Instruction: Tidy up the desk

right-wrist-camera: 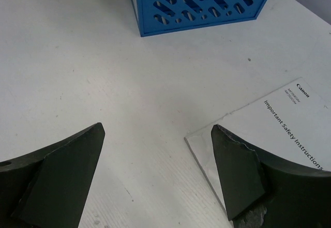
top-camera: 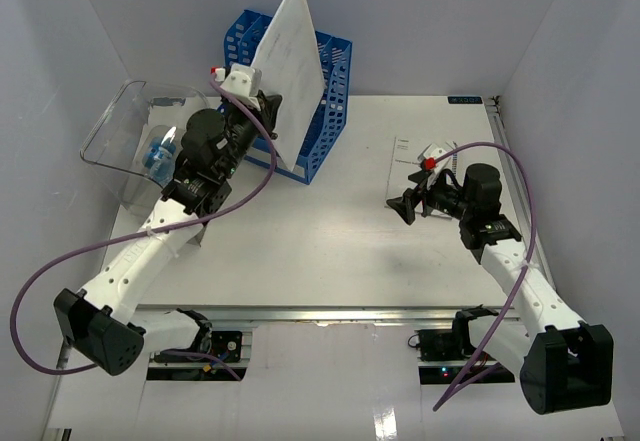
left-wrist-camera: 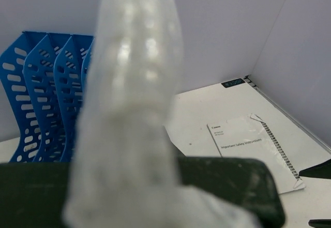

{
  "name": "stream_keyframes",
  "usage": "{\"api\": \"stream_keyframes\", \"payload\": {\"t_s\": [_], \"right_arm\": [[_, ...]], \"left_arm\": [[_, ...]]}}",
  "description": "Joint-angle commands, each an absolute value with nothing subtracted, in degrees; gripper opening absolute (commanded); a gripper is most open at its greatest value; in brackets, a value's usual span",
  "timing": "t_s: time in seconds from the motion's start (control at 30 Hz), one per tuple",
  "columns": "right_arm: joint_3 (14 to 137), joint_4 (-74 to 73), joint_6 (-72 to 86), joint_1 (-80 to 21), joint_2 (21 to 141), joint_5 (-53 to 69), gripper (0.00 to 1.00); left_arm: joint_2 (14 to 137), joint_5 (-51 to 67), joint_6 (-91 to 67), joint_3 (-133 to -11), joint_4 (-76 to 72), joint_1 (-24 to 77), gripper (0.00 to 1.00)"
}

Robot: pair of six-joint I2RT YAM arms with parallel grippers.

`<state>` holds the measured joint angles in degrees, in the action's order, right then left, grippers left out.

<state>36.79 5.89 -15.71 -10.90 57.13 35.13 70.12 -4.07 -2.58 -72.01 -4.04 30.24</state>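
The left gripper (top-camera: 262, 109) is clamped tight on a white sheet (top-camera: 295, 66) held upright at the blue file rack (top-camera: 335, 96) on the far edge of the desk (top-camera: 300, 246), while the right gripper (top-camera: 403, 206), spread wide and empty, hangs low over the desk beside a booklet (right-wrist-camera: 282, 127).

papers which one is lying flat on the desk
The Canon safety booklet beside the right gripper lies flat; the other paper is pinched upright in the left gripper at the blue file rack.

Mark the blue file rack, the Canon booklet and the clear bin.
blue file rack (top-camera: 335, 101), top external view, right side panel.
Canon booklet (left-wrist-camera: 240, 137), left wrist view, front cover.
clear bin (top-camera: 106, 137), top external view, left wall.
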Motion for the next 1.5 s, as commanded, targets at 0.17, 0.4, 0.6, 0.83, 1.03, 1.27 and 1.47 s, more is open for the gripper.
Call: {"api": "stream_keyframes", "payload": {"t_s": [0.17, 0.4, 0.6, 0.83, 1.03, 1.27, 1.47], "right_arm": [[35.7, 11.1, -17.5, -10.1, 55.9, 40.2, 0.9], [35.4, 11.3, -17.6, -10.1, 55.7, 40.9, 0.9], [35.2, 11.3, -18.2, -10.1, 55.7, 40.3, 0.9], [35.3, 11.3, -18.4, -10.1, 56.3, 40.3, 0.9], [35.2, 11.2, -18.4, -10.1, 57.0, 40.3, 0.9], [35.2, 11.3, -18.6, -9.8, 57.3, 40.3, 0.9], [35.3, 11.3, -18.7, -9.8, 58.1, 40.6, 0.9]], "left_arm": [[73.7, 2.0, 0.3, -85.2, -4.0, 24.8, 0.0], [77.5, 8.5, -1.1, -88.3, -5.7, 17.9, 0.0], [81.3, 16.7, -4.5, -89.1, -7.3, 15.0, 0.0], [81.3, 21.6, -3.9, -86.8, -9.9, 14.7, 0.0], [82.8, 21.0, -1.0, -86.6, -9.3, 13.2, 0.0], [87.8, 23.2, 1.4, -86.8, -12.3, 10.0, 0.0], [91.6, 26.2, 0.5, -86.8, -16.8, 9.1, 0.0]]}}
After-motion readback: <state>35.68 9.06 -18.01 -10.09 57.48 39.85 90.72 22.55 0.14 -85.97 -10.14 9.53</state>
